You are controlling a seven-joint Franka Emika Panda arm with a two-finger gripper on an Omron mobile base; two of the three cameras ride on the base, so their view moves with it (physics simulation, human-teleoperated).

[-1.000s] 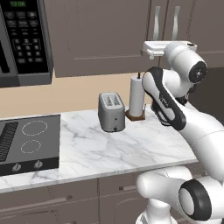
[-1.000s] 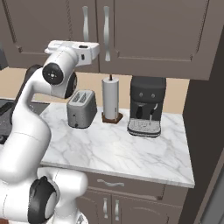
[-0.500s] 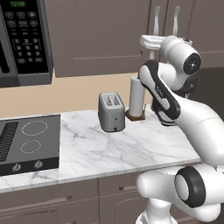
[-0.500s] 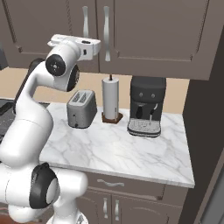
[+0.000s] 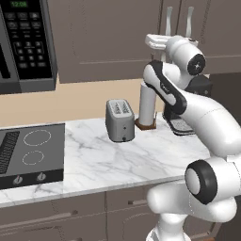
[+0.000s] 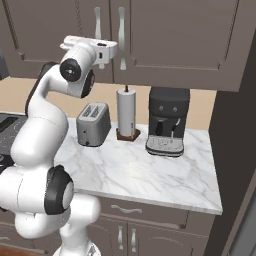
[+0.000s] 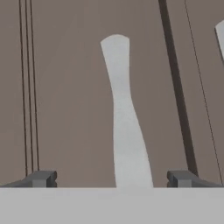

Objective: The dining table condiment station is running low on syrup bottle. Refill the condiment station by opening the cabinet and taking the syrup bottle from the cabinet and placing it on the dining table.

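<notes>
Syrup bottle cannot be seen; by the task it should be behind the shut doors of the cabinet [image 6: 165, 35], which spans the upper part of the right base view. Gripper [image 7: 114, 178] is spread wide and holds nothing: in the hand view its two dark tips sit at lower left and lower right, with the curved silver handle [image 7: 124, 118] running up the centre between them against the taupe door panel. Handle is not yet touched, as far as the frame tells. In the left base view the hand [image 5: 162, 42] sits high, upper right of centre, facing the cabinet doors. Below, on the marble counter [image 6: 150, 175], stand a toaster [image 6: 93, 124], a paper towel roll [image 6: 126, 112] on its stand and a black coffee machine [image 6: 168, 128]. Risks as judged from here: the handle bows sideways along its length, so a closure low on the bar could catch it off-centre and slip off when pulled. Two handles hang close together at the door seam [image 6: 110, 30]; closing on the wrong one would open the neighbouring door. A straight pull that ignores the hinge arc could twist the grip loose. The elbow [image 5: 162, 87] swings above the towel roll and could knock it while the door comes round.
</notes>
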